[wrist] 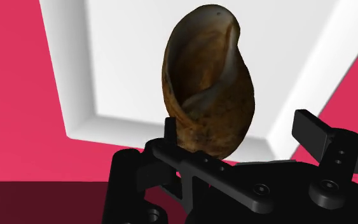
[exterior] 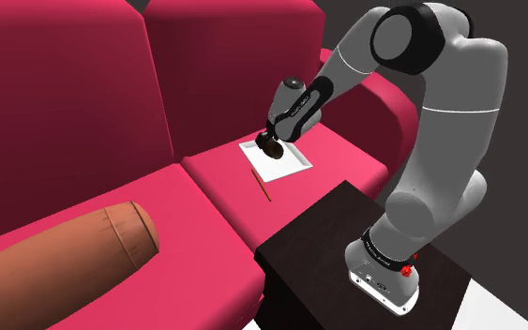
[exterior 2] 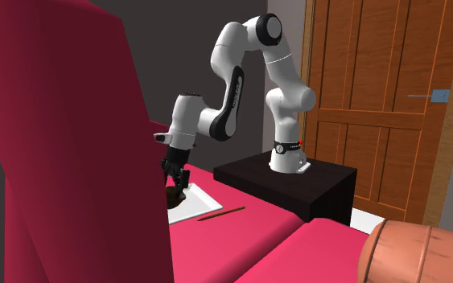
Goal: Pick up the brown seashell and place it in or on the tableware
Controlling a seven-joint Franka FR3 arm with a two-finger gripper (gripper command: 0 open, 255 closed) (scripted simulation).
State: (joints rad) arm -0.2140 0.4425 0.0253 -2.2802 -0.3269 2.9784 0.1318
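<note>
Here the hand (wrist: pixel 239 122) stands spread above the white square plate (wrist: pixel 120 63). The brown seashell (wrist: pixel 206 83) apparently rests there, against one finger.

The white arm (exterior: pixel 445 141) is standing up from its base (exterior: pixel 384 272), folding at a high elbow and stretching down toward the shoulder view's left. Its forearm is sloping downward to the wrist (exterior: pixel 294 103), which is aiming the black gripper (exterior: pixel 271 147) almost straight down. In the second exterior view the gripper (exterior 2: pixel 174 185) is hanging low beneath the wrist. In the wrist view the gripper (wrist: pixel 239 124) is holding its two fingers (wrist: pixel 311 130) well apart.
</note>
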